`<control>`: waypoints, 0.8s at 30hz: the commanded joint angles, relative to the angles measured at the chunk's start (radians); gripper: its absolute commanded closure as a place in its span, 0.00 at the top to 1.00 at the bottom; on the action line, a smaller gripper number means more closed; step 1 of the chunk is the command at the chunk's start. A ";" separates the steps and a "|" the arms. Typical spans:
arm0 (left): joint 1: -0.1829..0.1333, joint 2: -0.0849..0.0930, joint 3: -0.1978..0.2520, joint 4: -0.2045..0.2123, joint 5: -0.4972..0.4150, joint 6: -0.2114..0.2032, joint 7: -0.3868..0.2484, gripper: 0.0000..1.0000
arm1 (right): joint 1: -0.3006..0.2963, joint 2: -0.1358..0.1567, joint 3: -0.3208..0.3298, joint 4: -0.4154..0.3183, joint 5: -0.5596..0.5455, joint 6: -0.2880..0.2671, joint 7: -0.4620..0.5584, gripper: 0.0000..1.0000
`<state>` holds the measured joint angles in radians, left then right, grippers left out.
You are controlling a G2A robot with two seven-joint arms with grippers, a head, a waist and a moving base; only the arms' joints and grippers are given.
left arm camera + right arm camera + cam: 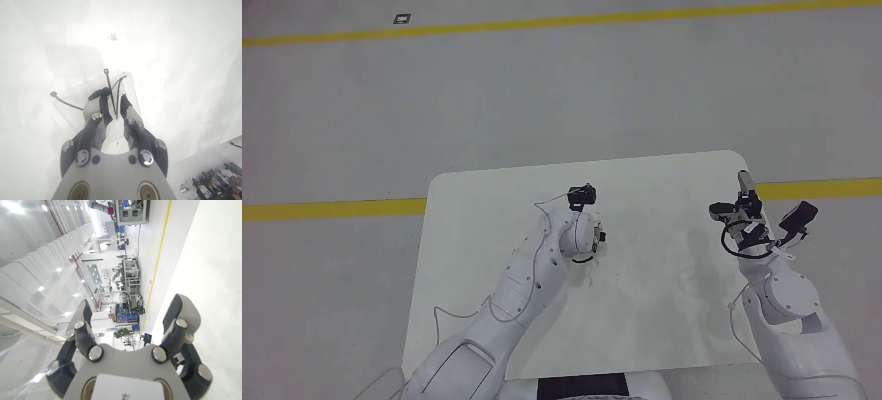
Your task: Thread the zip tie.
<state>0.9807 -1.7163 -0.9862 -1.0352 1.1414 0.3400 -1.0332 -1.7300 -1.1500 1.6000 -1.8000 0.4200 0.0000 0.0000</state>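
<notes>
A black zip tie [110, 91] stands upright in a clear plastic holder [132, 91] on the white table [662, 190], its head uppermost. A thinner bent black zip tie [118, 91] stands right beside it. My left gripper [113, 94] hangs over the holder, open, its black-taped fingers [103, 103] on either side of both ties; the upright tie rests against one finger. Another black zip tie [64, 101] lies off to one side on the holder. In the top view my left gripper [590, 248] is over the table's middle. My right gripper [131, 301] is open and holds nothing, raised at the table's right edge [731, 197].
A small scrap [113, 37] lies on the table beyond the holder. The table's edge [208, 151] runs close by, with the floor past it. Yellow floor lines [332, 210] run behind and beside the table.
</notes>
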 commanded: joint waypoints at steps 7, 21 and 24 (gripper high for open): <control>-0.005 -0.006 -0.004 0.014 0.004 0.000 0.005 0.09 | 0.000 0.000 0.000 0.000 0.000 0.000 0.000 1.00; 0.005 -0.012 -0.014 0.001 0.027 0.000 0.003 0.00 | 0.000 0.000 0.000 0.000 0.000 0.000 0.000 1.00; 0.018 -0.011 -0.015 -0.023 0.037 0.000 -0.003 0.00 | 0.000 0.000 0.000 0.000 0.000 0.000 0.000 1.00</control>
<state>0.9935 -1.7276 -1.0010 -1.0486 1.1744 0.3400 -1.0338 -1.7300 -1.1500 1.6000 -1.8000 0.4200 0.0000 0.0000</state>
